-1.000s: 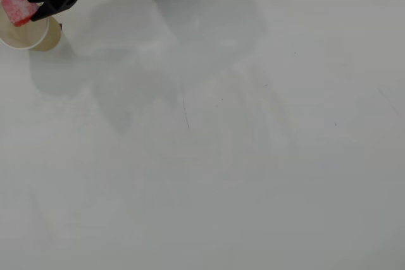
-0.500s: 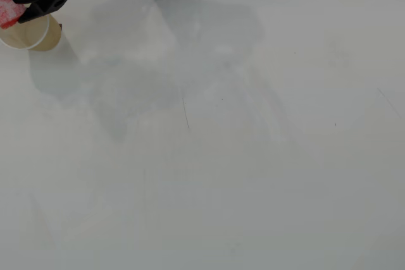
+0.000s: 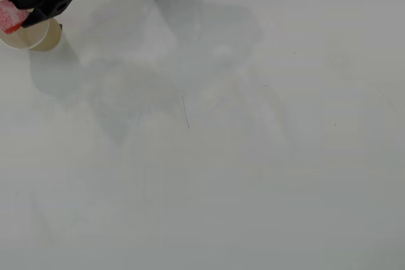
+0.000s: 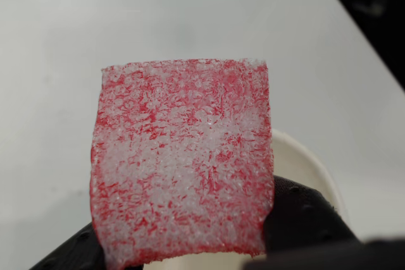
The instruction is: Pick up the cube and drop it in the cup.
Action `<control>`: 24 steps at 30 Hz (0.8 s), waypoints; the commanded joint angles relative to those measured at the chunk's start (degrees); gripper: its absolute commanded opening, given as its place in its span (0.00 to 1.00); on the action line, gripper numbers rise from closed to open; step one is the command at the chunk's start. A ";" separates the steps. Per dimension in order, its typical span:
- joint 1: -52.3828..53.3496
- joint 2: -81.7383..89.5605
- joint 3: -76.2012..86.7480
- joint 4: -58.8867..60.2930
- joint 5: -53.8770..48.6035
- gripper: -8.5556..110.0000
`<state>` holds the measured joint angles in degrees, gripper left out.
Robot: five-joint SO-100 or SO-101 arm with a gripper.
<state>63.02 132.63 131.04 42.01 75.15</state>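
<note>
Since the earlier frame the black pincer (image 3: 18, 18) has barely shifted, clamped on the small red-pink speckled foam cube (image 3: 11, 15) at the upper left above the cream-white paper cup's (image 3: 38, 39) rim; centre it over the mouth before opening.

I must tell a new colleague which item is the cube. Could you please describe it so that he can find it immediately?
In the overhead view, look at the top-left corner of the white table, where the black end effector hangs over the cream paper cup. The cube is the small block held there, at the cup's rim. It is the only red-pink, white-speckled thing in sight.
</note>
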 commanded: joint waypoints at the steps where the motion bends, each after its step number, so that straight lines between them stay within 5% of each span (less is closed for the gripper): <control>1: -0.09 0.53 -8.79 -2.64 -0.53 0.07; 15: 0.18 1.49 -7.47 -5.45 -0.53 0.08; 24: 0.09 1.93 -6.68 -6.68 -0.53 0.37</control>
<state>63.02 132.63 131.04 36.83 75.15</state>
